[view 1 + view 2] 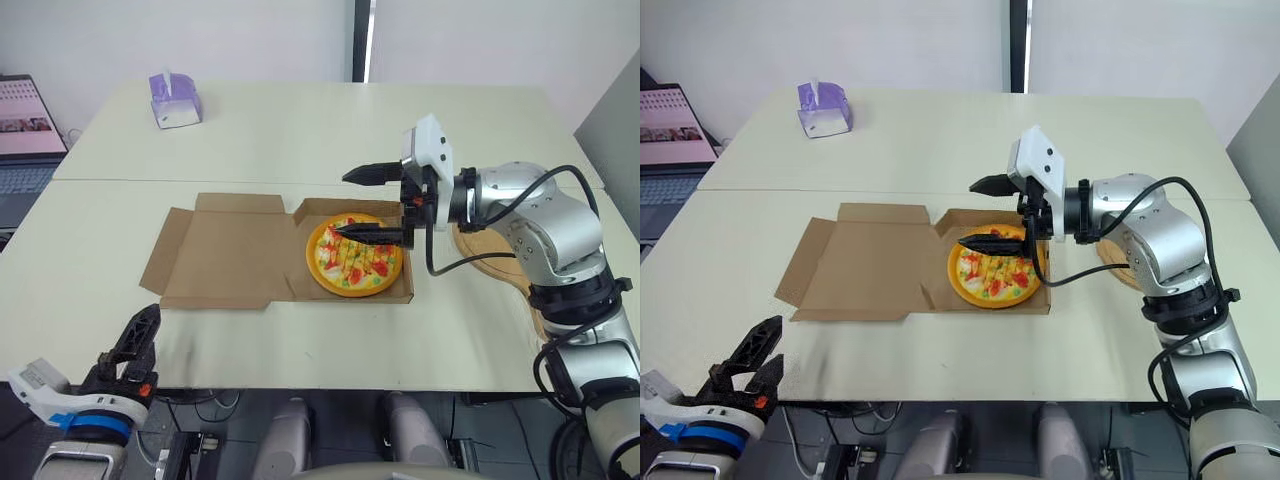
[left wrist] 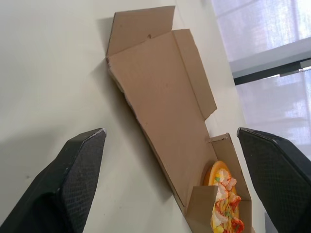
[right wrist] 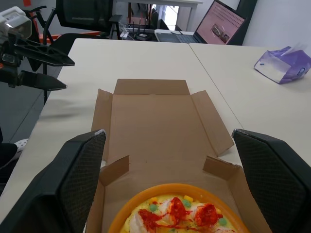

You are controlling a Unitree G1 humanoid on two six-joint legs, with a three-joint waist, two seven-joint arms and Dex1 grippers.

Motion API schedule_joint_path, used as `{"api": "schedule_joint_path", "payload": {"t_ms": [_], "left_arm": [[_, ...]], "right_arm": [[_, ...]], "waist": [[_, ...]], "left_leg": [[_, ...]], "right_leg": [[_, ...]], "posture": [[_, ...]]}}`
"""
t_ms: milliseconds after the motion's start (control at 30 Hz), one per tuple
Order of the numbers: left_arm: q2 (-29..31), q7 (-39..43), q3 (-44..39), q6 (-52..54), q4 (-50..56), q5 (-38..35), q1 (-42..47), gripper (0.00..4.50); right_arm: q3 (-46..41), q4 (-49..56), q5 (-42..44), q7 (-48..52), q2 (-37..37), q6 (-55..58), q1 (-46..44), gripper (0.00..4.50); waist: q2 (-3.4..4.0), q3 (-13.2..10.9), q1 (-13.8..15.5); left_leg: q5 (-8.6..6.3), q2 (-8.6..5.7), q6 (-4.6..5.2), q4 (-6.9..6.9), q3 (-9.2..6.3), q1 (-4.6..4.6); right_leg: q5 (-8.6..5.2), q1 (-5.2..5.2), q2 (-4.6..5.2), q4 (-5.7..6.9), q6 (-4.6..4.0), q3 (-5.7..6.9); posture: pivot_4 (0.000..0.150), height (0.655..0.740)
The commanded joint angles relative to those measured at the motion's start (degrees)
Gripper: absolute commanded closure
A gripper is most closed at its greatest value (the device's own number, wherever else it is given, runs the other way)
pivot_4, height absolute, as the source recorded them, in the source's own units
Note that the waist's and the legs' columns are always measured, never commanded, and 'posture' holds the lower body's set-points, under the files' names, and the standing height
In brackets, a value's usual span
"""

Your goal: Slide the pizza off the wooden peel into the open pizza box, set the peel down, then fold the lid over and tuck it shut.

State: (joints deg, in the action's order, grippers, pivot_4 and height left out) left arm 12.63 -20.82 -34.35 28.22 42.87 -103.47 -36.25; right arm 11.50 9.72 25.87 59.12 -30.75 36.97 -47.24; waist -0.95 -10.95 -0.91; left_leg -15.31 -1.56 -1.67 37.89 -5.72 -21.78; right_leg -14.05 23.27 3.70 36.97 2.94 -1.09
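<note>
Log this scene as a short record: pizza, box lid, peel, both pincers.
pizza: in the box base
lid: open, flat on the table
peel: on the table, right of the box base
right pincer: open, over the pizza
left pincer: open, by the table's near edge
remaining: close the lid

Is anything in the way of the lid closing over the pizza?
Yes. The right gripper, open, hangs just above the pizza, right where the lid has to fold over. Nothing lies on the flat lid itself.
</note>
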Motion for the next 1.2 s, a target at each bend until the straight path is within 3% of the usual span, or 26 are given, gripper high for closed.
{"api": "schedule_joint_path", "payload": {"t_ms": [33,300,567,800,1200], "left_arm": [[1.7,-2.2,1.7,-2.5,-2.0,-1.2,2.2,0.0],[7.0,-1.4,4.4,-1.7,-8.4,1.9,6.9,0.0],[15.0,6.1,0.6,3.4,-17.8,-1.1,8.0,0.0],[16.2,11.8,1.0,6.7,-23.4,0.0,11.4,0.0],[13.0,25.9,0.0,8.8,-32.8,4.8,15.3,0.0]], "right_arm": [[-0.6,2.5,-0.1,-0.3,0.1,-0.8,-0.2,0.03],[-1.3,3.8,0.2,-1.2,-1.0,0.5,-0.1,0.03],[-1.5,5.2,0.3,-1.9,-1.7,1.7,0.3,0.03],[-1.5,6.0,0.6,-2.6,-2.0,2.4,0.4,0.03],[-1.5,6.8,0.7,-2.8,-2.1,3.6,-0.2,0.03]], "waist": [[0.0,0.0,0.0],[0.0,0.0,0.2],[0.0,0.0,0.4],[0.0,0.0,0.5],[0.0,0.0,0.4]], "left_leg": [[0.0,0.02,0.0,0.0,0.0,0.01],[0.0,0.32,-0.01,-0.09,-0.24,-0.02],[0.0,0.35,-0.01,-0.08,-0.27,0.0],[0.0,0.34,-0.01,-0.08,-0.3,-0.01],[0.0,0.35,-0.02,-0.09,-0.32,-0.02]], "right_leg": [[-0.01,0.0,-0.05,0.0,-0.08,0.0],[0.06,0.05,-0.48,0.02,-0.1,0.05],[0.05,0.05,-0.52,0.04,-0.13,0.06],[0.05,0.04,-0.51,0.04,-0.13,0.08],[0.04,0.05,-0.51,0.02,-0.13,0.1]], "posture": [[0.15,0.74],[0.15,0.74],[0.15,0.74],[0.15,0.74],[0.15,0.74]]}}
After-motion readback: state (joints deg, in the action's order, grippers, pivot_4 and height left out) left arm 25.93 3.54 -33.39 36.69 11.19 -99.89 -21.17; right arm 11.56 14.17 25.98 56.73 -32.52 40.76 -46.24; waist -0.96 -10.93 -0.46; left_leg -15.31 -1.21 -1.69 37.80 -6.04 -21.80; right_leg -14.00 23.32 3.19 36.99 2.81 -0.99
